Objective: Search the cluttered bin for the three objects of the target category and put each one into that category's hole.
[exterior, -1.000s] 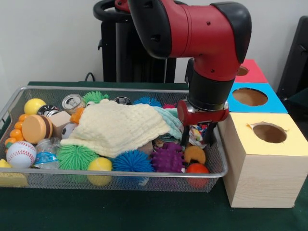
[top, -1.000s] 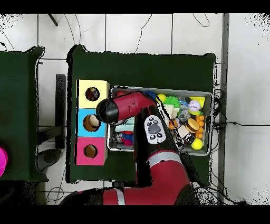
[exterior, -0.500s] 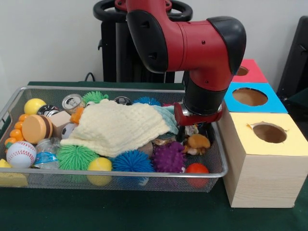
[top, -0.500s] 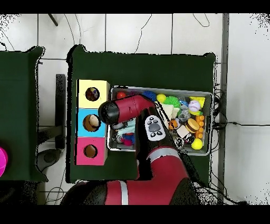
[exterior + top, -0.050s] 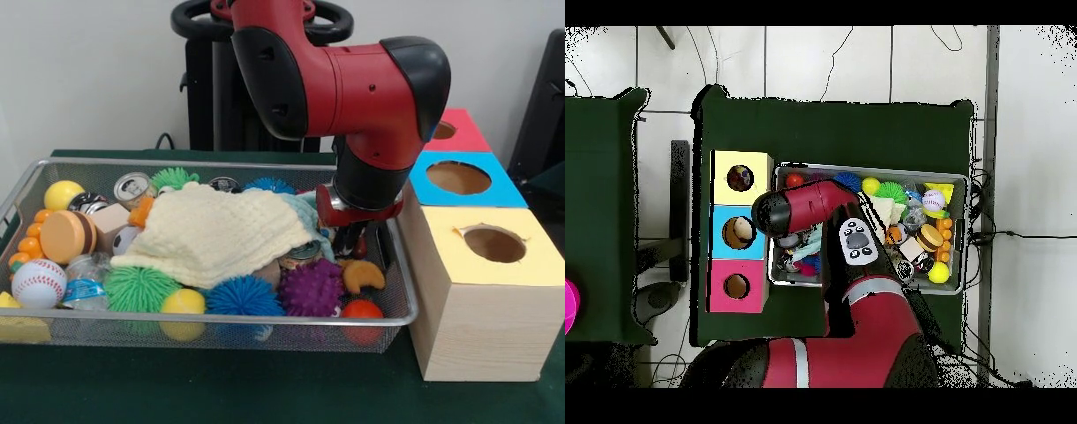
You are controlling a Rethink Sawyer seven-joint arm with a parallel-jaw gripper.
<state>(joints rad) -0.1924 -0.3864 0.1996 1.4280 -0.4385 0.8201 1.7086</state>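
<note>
Orange croissant toy (image 5: 362, 276) lies just below and in front of the gripper (image 5: 364, 242), long axis crosswise; fingers look empty, slightly parted.

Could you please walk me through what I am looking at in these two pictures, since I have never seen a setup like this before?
The big red and black machine is a robot arm. One picture is taken from across the table, the other from straight above. On the dark green table stands a wire mesh bin full of toys: spiky rubber balls such as a purple one, a baseball, a yellow ball, drink cans, and a pale yellow cloth lying over the pile. Beside the bin stand three wooden boxes with holes in their tops: yellow, blue and red. The arm's gripper reaches down into the bin next to a small orange croissant-shaped toy. I cannot tell whether it holds anything.
</note>
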